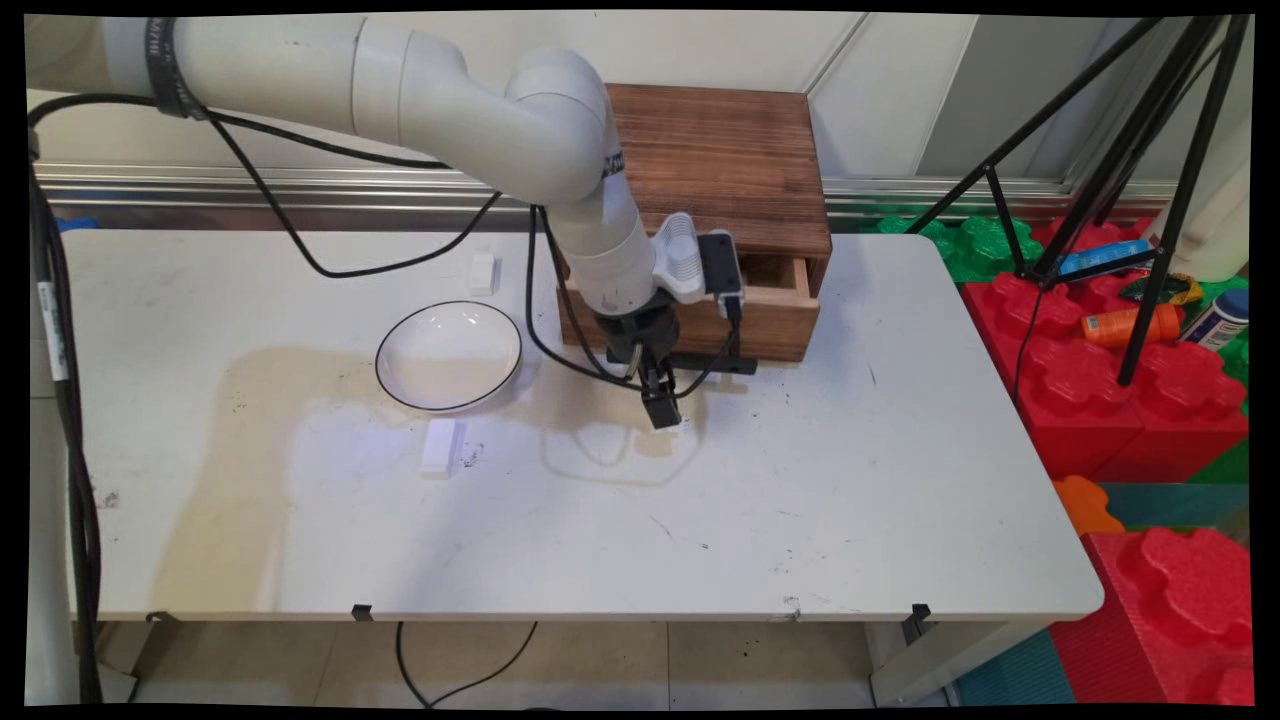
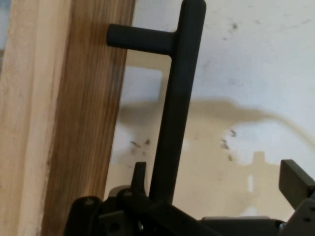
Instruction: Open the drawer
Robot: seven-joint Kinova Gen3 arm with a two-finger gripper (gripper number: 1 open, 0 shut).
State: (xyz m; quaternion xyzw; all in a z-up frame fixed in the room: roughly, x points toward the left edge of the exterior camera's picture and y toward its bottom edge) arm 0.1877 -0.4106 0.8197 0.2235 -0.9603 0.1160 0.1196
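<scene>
Black gripper (image 1: pixel 661 408) spread wide beside the dark drawer handle (image 2: pixel 173 108), wooden box (image 1: pixel 720 190) just behind (drawer pulled out), white bowl (image 1: pixel 449 356) left.

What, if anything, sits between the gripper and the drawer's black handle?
Nothing visible does. The gripper hangs just in front of the wooden drawer box, and in the hand view the black handle runs up between its open fingers, with only bare white table behind.

Wooden box (image 1: pixel 720 170): dark stained top, rough grain; drawer front (image 2: pixel 74 123) paler, with matt black handle (image 2: pixel 179 98). Table (image 1: pixel 850 480): smooth white, scuffed, matt. Bowl (image 1: pixel 449 355): glossy white, ceramic-looking, thin dark rim. Gripper (image 1: pixel 662 408): matt black.
</scene>
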